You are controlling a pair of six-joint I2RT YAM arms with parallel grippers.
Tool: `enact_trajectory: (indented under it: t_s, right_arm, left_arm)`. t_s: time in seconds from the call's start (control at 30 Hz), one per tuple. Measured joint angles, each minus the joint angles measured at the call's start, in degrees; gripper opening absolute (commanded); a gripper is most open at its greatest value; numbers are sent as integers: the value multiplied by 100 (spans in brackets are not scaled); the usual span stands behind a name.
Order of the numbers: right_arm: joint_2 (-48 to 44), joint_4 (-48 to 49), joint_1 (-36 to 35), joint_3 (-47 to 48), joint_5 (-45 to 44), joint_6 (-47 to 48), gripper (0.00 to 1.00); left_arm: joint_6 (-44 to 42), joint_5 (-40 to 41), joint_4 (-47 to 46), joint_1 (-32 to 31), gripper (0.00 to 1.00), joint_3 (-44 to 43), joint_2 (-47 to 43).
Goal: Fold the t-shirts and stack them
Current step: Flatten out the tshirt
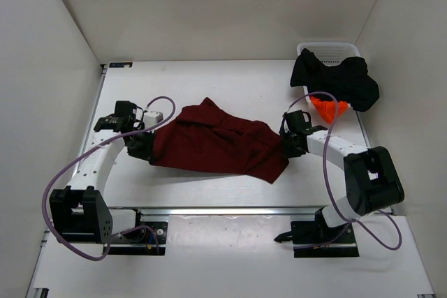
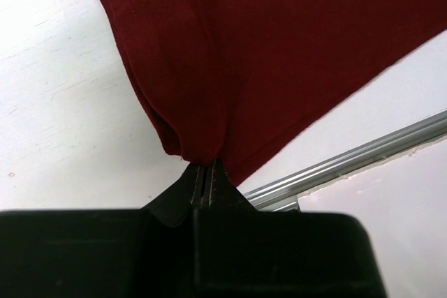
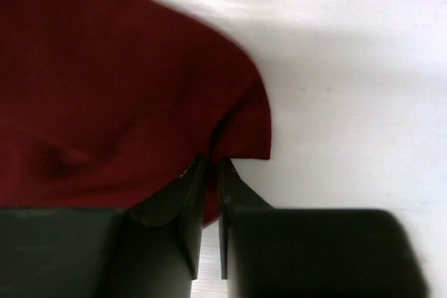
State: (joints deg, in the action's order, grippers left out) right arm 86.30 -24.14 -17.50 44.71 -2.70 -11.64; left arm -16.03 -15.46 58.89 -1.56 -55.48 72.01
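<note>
**Two grips on the maroon shirt: spreading comes before the first fold**

Two arms share one garment. The maroon t-shirt (image 1: 216, 146) stretches across the middle of the worktop (image 1: 230, 85), creased and bunched rather than flat. The left jaws are pressed tight on a gathered fold at its left end (image 2: 188, 130). The right jaws stand narrow at its right edge, with a sliver of red cloth showing between them (image 3: 209, 204), so both ends look pinched. Whether the middle of the shirt rests on the surface or hangs just above it cannot be told.

By my reading, the step in hand is laying the first shirt out, and no folding or stacking has been done. The next move calls for the two arms to draw apart evenly, pull the wrinkles out and set the cloth down flat. A weak pinch on the right could let that edge slip.

The black t-shirt (image 1: 339, 80) is draped over the front of a white mesh basket (image 1: 328, 50) at the far right corner. The orange t-shirt (image 1: 328, 107) is crumpled just beside it on the near side.

The worktop is smooth, matt white and brightly lit, with an aluminium rail (image 1: 230, 211) along its near edge. Plain white walls close it in on three sides.
</note>
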Motion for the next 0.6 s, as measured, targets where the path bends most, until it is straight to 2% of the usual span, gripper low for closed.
enact_trajectory:
  t_s: [0.03,0.27,0.4,0.5,0.6]
  right_arm:
    - [-9,109,2,-31,44,2,0]
    - [17,455,33,-79,457,-42,0]
    - [76,186,72,138,577,22,0]
    - [769,-675,127,1716,564,131,0]
    - [1757,-911,417,4465,592,81,0]
  left_arm:
    - [0,2,-2,0,0,0,0]
    - [-9,7,-2,37,0,0,55]
    - [-136,94,63,24,0,-144,203]
    - [-258,426,431,-7,0,-1502,1182]
    - [-55,780,450,162,0,-4312,2809]
